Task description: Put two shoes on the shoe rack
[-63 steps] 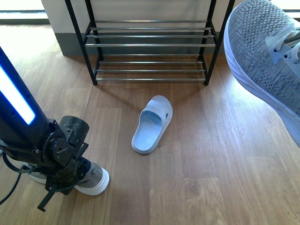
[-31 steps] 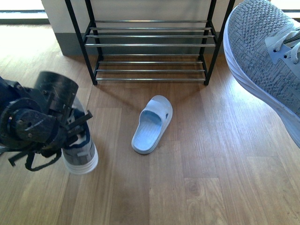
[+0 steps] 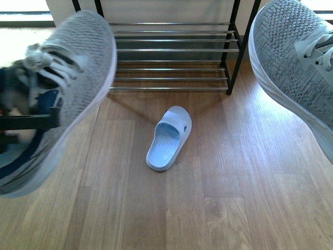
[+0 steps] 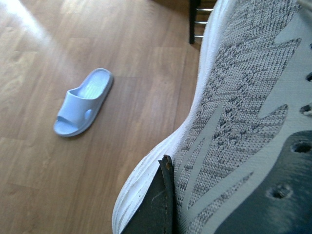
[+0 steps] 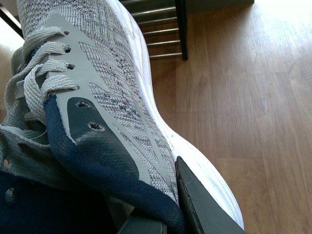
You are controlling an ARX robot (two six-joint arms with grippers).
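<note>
- Fingers of your left arm (image 4: 155,207) are clamped shut on the left sneaker (image 3: 62,78). One dark pad presses its white sole edge, and the other is hidden behind the shoe.
- The fingers of your right arm (image 5: 197,207) grip the right sneaker (image 3: 296,62) the same way, with a pad tight against the sole just beside the dark blue collar.
- You hold both shoes clear of the floor (image 3: 234,198), toes pointing away from the fingers toward the rack. I judge this a carry pose for setting them on a tier.
- Each sneaker has a grey knit upper, a paler lace panel, grey laces and a white sole. The left one is blurred in the front view.
- Beyond the fingers, between the two sneakers, a pale blue slide (image 3: 169,138) lies alone on the floor, untouched.
- Farthest from the fingers stands the shoe rack (image 3: 171,49), with a black frame and chrome bars. No shoe sits on the tiers you can see.
</note>
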